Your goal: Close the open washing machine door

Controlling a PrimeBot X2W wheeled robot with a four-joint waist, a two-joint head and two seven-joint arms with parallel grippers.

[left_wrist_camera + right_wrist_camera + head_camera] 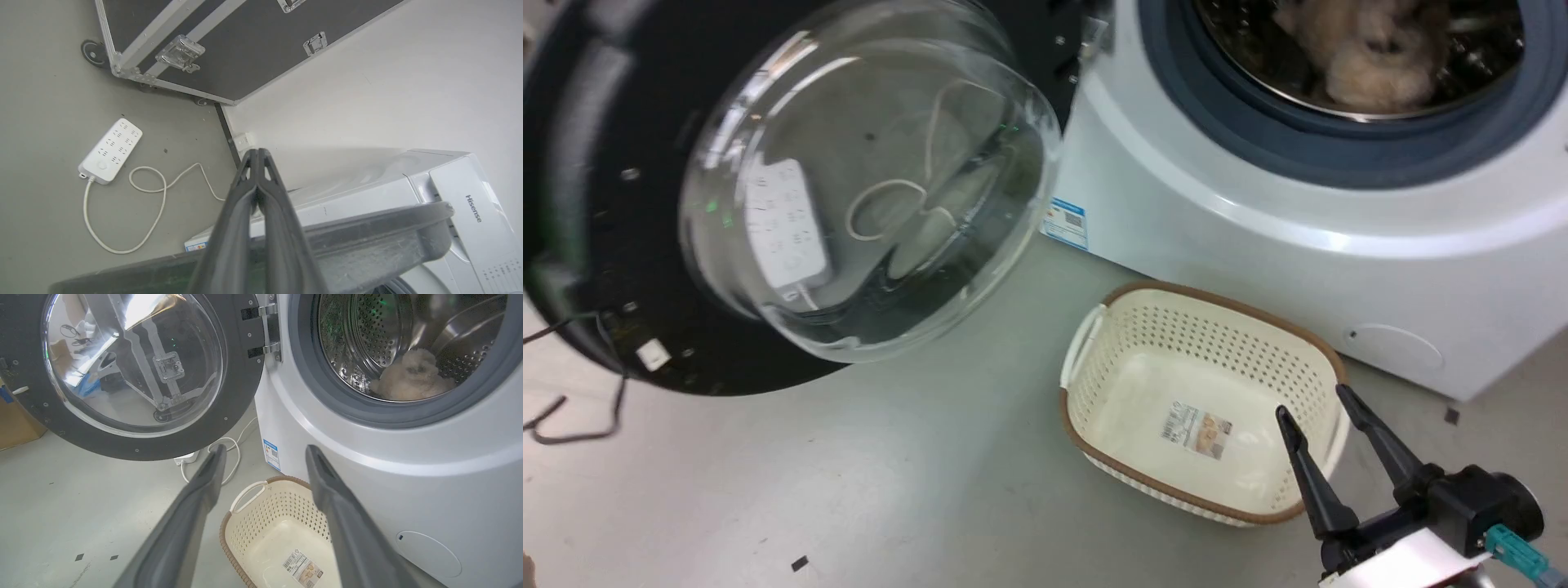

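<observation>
The washing machine door (727, 367) stands swung wide open at the left, with its black rim around a bulging glass bowl (866, 180). It hangs on a metal hinge (267, 330) from the white washing machine (1258, 237). In the left wrist view my left gripper (257, 152) is shut on nothing, and its fingers cross over the door's dark rim edge (367, 232); whether they touch it I cannot tell. My right gripper (1315, 406) is open above the basket, apart from the door (241, 388), fingertips (218, 451) spread wide.
A cream perforated basket (1094, 343) sits on the floor before the machine (367, 457). A fluffy beige item (408, 375) lies in the steel drum. Behind the door are a white power strip (110, 149) with its cord and a black flight case (245, 41).
</observation>
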